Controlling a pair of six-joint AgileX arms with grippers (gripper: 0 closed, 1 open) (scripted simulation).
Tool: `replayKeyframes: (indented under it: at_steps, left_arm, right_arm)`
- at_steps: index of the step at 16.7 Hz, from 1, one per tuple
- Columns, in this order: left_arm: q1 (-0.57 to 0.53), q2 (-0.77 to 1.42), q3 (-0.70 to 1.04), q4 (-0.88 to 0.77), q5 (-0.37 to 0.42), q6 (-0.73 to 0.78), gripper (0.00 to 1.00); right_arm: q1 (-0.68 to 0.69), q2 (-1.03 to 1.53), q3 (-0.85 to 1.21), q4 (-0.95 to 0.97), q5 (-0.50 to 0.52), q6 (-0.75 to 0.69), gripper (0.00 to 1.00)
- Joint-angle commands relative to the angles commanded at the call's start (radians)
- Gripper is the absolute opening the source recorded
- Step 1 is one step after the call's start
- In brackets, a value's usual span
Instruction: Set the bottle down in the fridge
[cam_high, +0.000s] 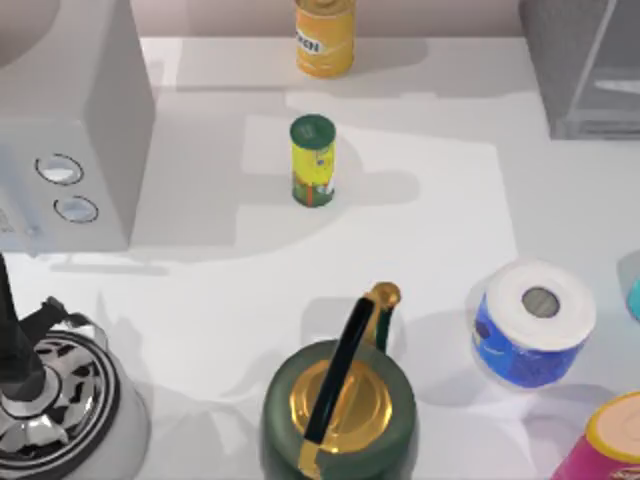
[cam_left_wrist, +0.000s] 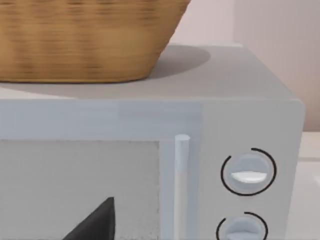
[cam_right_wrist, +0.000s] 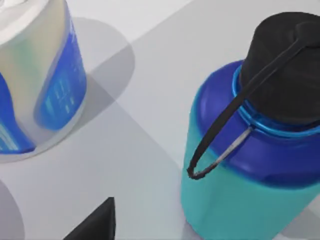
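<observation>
At the table's left edge your left arm (cam_high: 12, 330) stood over a patterned metal kettle (cam_high: 55, 395), its wrist camera facing the grey box with two knobs (cam_left_wrist: 250, 172) under a wicker basket (cam_left_wrist: 85, 40); you could not tell its finger state. Over on the right, the fridge (cam_high: 585, 65) sat at the far corner. The bottle (cam_right_wrist: 250, 165) stood upright at the right edge beside the paper roll (cam_high: 530, 320), your right wrist camera close above it, finger state unclear.

Glossy plastic bottle (cam_right_wrist: 250, 200), matt black cap (cam_right_wrist: 290, 65); woven wicker basket (cam_left_wrist: 85, 40).
</observation>
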Motion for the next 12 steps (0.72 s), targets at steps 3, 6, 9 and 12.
replayKeyframes:
  at_steps: [3,6,9,12]
  left_arm:
    - [0.000,0.000,0.000,0.000,0.000,0.000,1.00]
    - [0.000,0.000,0.000,0.000,0.000,0.000,1.00]
    - [0.000,0.000,0.000,0.000,0.000,0.000,1.00]
    - [0.000,0.000,0.000,0.000,0.000,0.000,1.00]
  right_arm:
    - [0.034,0.011,0.009,0.052,0.009,0.059,1.00]
    - [0.095,0.043,-0.001,0.165,0.034,0.151,1.00]
    - [0.151,0.095,-0.027,0.300,0.063,0.228,1.00]
    - [0.181,0.142,-0.052,0.402,0.080,0.269,1.00]
